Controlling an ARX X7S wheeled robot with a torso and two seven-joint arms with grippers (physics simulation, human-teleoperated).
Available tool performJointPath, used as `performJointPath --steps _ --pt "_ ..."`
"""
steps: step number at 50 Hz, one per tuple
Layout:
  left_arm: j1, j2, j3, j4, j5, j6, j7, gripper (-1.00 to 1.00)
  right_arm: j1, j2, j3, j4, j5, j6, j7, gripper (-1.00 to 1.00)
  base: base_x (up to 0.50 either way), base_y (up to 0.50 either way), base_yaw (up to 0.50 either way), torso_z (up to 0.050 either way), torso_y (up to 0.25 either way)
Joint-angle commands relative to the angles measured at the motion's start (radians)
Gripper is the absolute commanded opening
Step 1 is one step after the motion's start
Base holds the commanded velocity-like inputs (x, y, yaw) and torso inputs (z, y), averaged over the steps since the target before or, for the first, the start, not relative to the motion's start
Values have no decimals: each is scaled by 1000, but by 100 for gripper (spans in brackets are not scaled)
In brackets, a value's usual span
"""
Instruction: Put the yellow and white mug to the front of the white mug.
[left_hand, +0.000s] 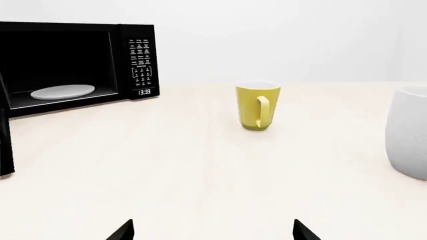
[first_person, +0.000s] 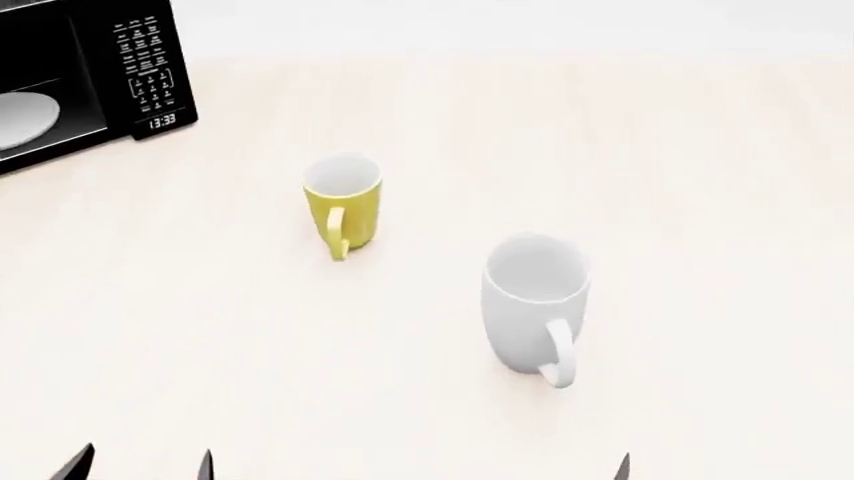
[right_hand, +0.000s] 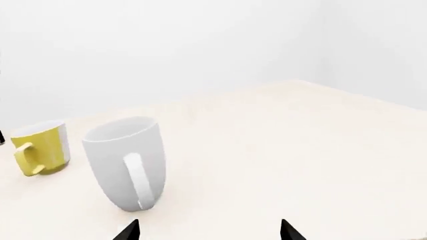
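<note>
Yellow and white mug is what we track; going near to far, our left gripper comes first, its dark fingertips spread wide and holding nothing above the pale bench. Our right gripper is likewise wide and holding nothing. Beyond them the white mug stands upright, handle toward us. We see the yellow and white mug upright at about 11 o'clock from the white mug, apart from it, handle also toward us. Farthest, at 10 o'clock, sits a black microwave, door open, plate inside.
</note>
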Motion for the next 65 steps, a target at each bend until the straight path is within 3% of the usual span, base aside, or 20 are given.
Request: performJointPath --steps 1,39,43,45,65 --pt "-3 -14 9 5 -21 0 -10 100 -20 9 38 -20 76 -36 -13 100 426 -281 0 0 0" --pt "-1 -43 58 -6 -57 18 -17 100 -27 36 -11 -18 100 -75 -18 100 485 -124 0 0 0" --pt "1 -47 62 -2 -62 18 -17 100 -35 32 -22 -18 53 -124 -7 100 125 -493 0 0 0" --pt "0 -48 63 -3 -64 18 -18 100 -24 37 -29 -22 61 -57 14 100 2 -250 0 0 8" --pt "-7 -59 75 -12 -80 19 -28 100 -8 43 -29 -12 78 -36 54 100 0 0 0 0 0"
